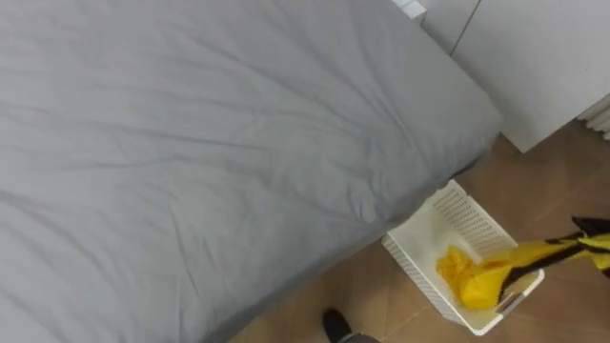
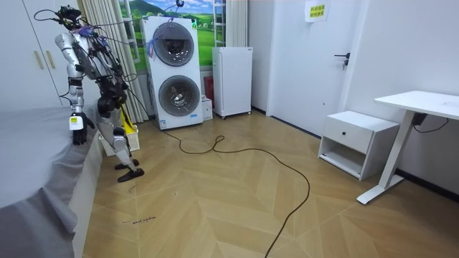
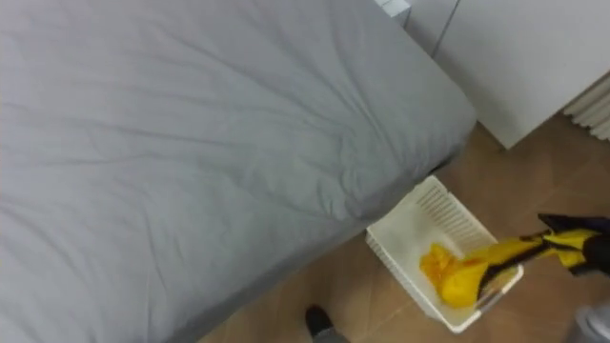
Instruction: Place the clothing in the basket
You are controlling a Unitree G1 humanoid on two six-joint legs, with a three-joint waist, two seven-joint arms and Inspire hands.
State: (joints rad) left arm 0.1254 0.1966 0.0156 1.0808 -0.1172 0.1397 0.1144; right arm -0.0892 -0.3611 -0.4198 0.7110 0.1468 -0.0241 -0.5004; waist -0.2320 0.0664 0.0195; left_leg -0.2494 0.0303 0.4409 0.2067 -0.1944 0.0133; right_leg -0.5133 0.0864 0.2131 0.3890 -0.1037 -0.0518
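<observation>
Grey bed (image 1: 191, 143) fills left and centre; wood floor (image 1: 562, 181) at right. White basket (image 1: 457, 205) stands lower right, beside the bed. Yellow garment (image 1: 472, 276) is bunched inside it, its long axis rising rightward to the right robot hand (image 1: 596, 240), which pinches it. Left robot hand (image 2: 79, 135) hangs by the bed; it is open.

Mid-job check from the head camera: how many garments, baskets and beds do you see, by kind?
yellow garment: 1
white basket: 1
bed: 1
Total: 3
</observation>
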